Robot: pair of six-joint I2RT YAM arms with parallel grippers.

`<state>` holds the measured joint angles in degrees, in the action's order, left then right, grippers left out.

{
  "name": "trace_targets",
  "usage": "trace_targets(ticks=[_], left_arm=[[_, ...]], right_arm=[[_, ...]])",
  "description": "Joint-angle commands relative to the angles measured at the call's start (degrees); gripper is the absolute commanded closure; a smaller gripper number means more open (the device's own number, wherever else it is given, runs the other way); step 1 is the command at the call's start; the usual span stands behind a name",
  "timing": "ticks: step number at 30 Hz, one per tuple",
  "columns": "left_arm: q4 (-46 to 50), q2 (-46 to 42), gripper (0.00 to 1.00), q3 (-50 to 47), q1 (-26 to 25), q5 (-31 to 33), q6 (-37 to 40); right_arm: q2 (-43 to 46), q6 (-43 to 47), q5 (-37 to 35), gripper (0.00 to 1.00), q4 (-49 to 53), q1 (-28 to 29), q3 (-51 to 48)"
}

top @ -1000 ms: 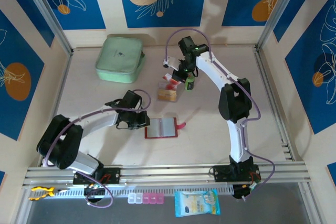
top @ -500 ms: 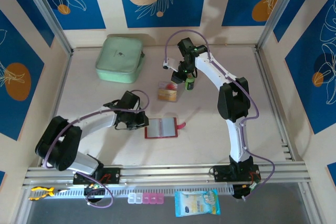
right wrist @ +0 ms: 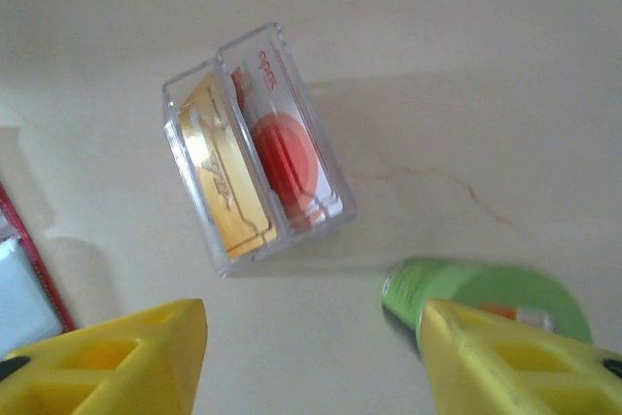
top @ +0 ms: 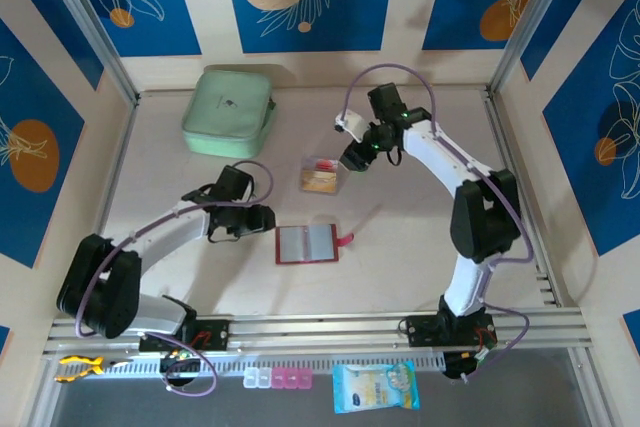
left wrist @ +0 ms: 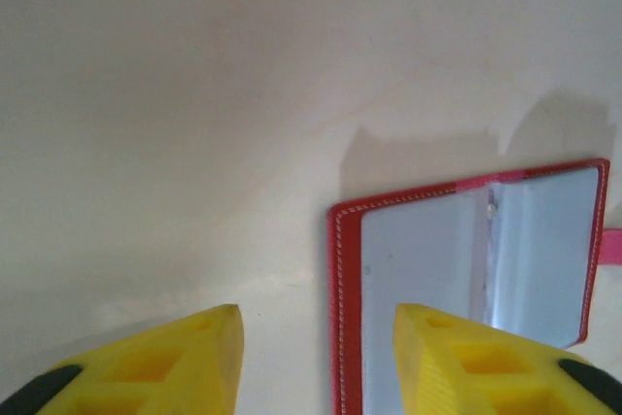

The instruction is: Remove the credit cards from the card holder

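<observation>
The card holder [top: 307,244], a dark red wallet, lies open and flat on the table with its greyish sleeves [left wrist: 428,259] facing up. My left gripper [top: 266,219] hovers open just left of it. In the left wrist view the left gripper [left wrist: 316,323] straddles the wallet's left edge, gripping nothing. Two credit cards stand in a clear plastic box [right wrist: 180,143]: a yellowish card [right wrist: 222,177] and a red-and-white card [right wrist: 282,148]. My right gripper [top: 350,160] is open beside that box, and in its wrist view the right gripper [right wrist: 311,313] holds nothing.
A green bottle [right wrist: 486,293] stands by the right gripper's right finger. A mint-green zip case [top: 229,112] sits at the back left. The wallet's pink tab [top: 345,239] sticks out to its right. Small packets [top: 375,387] lie in front of the near rail.
Both grippers have opened. The right gripper let the red-and-white card go into the clear box and drew back to the right. The left gripper let go of the wallet and backed off left.
</observation>
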<state>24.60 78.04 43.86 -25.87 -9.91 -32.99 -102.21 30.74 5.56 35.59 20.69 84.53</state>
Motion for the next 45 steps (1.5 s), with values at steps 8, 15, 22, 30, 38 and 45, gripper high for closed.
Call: trace_targets(ticks=[8,15,22,30,38,45], left_arm=[[0.8,-3.1,0.00,4.5,3.6,17.1,14.3],[-3.1,-0.7,0.00,6.1,5.2,28.9,19.3],[-17.6,-0.1,0.00,2.8,5.8,39.7,27.0],[-42.7,1.7,0.00,-8.1,8.4,43.9,34.7],[-63.2,5.7,0.00,-16.9,13.3,34.8,37.9],[-84.5,9.8,0.01,-26.2,17.4,26.8,36.3]], right_arm=[[13.5,-14.9,-7.1,0.02,-22.1,-3.9,-23.4],[18.4,-21.4,-13.7,0.01,-33.9,-7.6,-36.3],[21.1,-26.1,-17.0,0.01,-45.4,-11.6,-44.9],[20.6,-27.4,-15.2,0.01,-61.8,-14.2,-53.9],[23.9,-32.0,-10.7,0.01,-65.8,-20.7,-57.6],[25.6,-34.1,-9.9,0.01,-70.9,-21.1,-60.9]])
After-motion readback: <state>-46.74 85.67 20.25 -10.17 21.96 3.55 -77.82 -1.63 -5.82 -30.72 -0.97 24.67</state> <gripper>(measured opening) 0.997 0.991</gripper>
